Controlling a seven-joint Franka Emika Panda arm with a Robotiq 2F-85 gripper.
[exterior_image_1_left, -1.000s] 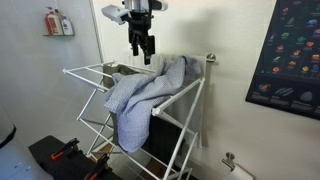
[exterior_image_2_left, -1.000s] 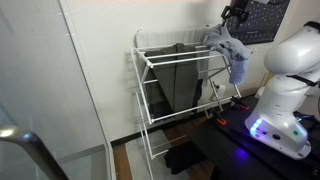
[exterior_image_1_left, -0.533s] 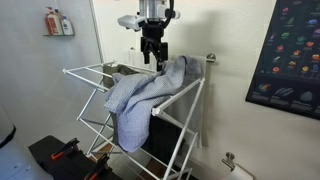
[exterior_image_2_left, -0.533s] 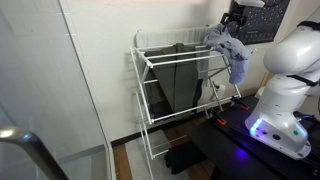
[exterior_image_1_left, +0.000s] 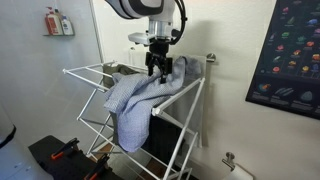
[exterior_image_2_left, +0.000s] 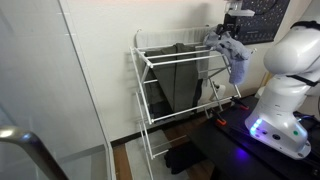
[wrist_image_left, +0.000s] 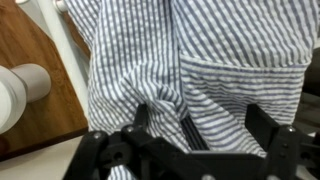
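A blue-and-white striped cloth (exterior_image_1_left: 140, 95) hangs crumpled over the top corner of a white wire drying rack (exterior_image_1_left: 85, 72). My gripper (exterior_image_1_left: 160, 70) points straight down just above the cloth's highest fold, jaws open, a ridge of cloth between them. In the wrist view the striped cloth (wrist_image_left: 200, 50) fills the picture, and the gripper (wrist_image_left: 200, 118) straddles a bunched ridge of it, each black finger (wrist_image_left: 262, 115) standing wide apart. In an exterior view the gripper (exterior_image_2_left: 228, 30) hovers over the cloth (exterior_image_2_left: 232, 52) at the rack's (exterior_image_2_left: 150, 65) far end.
A dark garment (exterior_image_2_left: 180, 85) hangs inside the rack. A poster (exterior_image_1_left: 295, 55) is on the wall, with bottles (exterior_image_1_left: 57, 23) on a shelf and a wall hook (exterior_image_1_left: 210, 58) behind the rack. The robot's white base (exterior_image_2_left: 285, 90) stands beside the rack.
The gripper has moved sideways along the rack and come down, from higher up to just over the top of the cloth. It stays open.
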